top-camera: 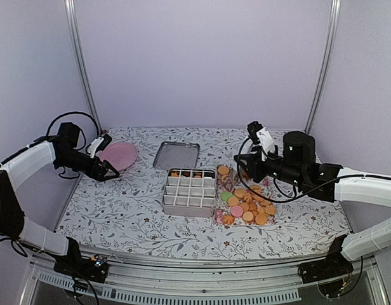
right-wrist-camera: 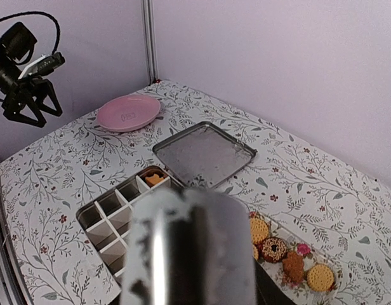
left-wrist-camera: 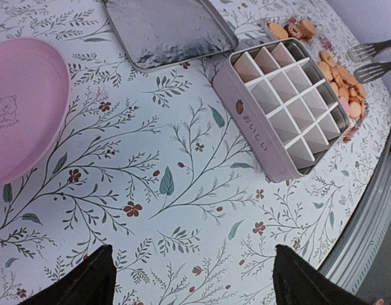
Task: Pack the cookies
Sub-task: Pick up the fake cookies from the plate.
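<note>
The cookies (top-camera: pixel 247 204) lie heaped on a flowered tray right of a pink divided tin (top-camera: pixel 190 190); they also show in the left wrist view (left-wrist-camera: pixel 343 79) and the right wrist view (right-wrist-camera: pixel 271 248). A few cookies (top-camera: pixel 183 173) sit in the tin's back row. My right gripper (top-camera: pixel 243 170) hovers over the far end of the pile. It appears shut on metal tongs (right-wrist-camera: pixel 189 254), which blur out its fingers; the fork-like tips (left-wrist-camera: pixel 373 58) hang above the cookies. My left gripper (left-wrist-camera: pixel 195 286) is open and empty above bare cloth, beside the pink plate.
The tin's silver lid (top-camera: pixel 176 154) lies flat behind the tin. A large pink plate (top-camera: pixel 118 154) sits at the far left, just beyond my left gripper (top-camera: pixel 108 170). Purple walls close in the back and sides. The table's metal front edge (left-wrist-camera: pixel 367 222) is near.
</note>
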You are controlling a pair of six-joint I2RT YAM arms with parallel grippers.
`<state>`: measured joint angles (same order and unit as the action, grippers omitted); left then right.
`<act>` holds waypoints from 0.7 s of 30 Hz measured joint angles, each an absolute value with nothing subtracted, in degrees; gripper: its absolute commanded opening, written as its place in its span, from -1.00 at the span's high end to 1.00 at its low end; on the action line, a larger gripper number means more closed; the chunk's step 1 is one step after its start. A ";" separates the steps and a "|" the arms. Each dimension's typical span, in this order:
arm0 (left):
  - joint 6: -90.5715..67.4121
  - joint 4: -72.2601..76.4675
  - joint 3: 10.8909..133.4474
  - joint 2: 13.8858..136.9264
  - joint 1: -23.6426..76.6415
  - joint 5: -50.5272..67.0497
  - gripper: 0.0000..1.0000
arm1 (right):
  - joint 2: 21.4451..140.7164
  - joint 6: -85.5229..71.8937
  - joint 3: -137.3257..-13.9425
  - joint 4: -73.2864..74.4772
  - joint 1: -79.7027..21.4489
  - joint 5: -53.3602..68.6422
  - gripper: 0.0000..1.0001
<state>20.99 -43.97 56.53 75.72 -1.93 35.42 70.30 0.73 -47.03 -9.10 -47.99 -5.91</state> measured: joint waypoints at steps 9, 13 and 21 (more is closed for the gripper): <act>20.97 -43.79 56.53 75.72 -1.93 35.38 -0.72 | 66.87 -4.56 -39.53 -3.81 -47.99 -5.43 0.19; 20.97 -43.79 56.53 75.72 -1.93 35.31 -0.72 | 67.16 -5.13 -39.24 -4.16 -47.99 -5.45 0.19; 20.95 -43.86 56.53 75.72 -1.93 35.33 -0.72 | 70.57 -4.60 -39.24 -6.52 -47.97 -6.20 0.19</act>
<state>20.95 -43.86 56.53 75.72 -1.93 35.33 70.57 -4.60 -39.24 -6.52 -47.97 -6.20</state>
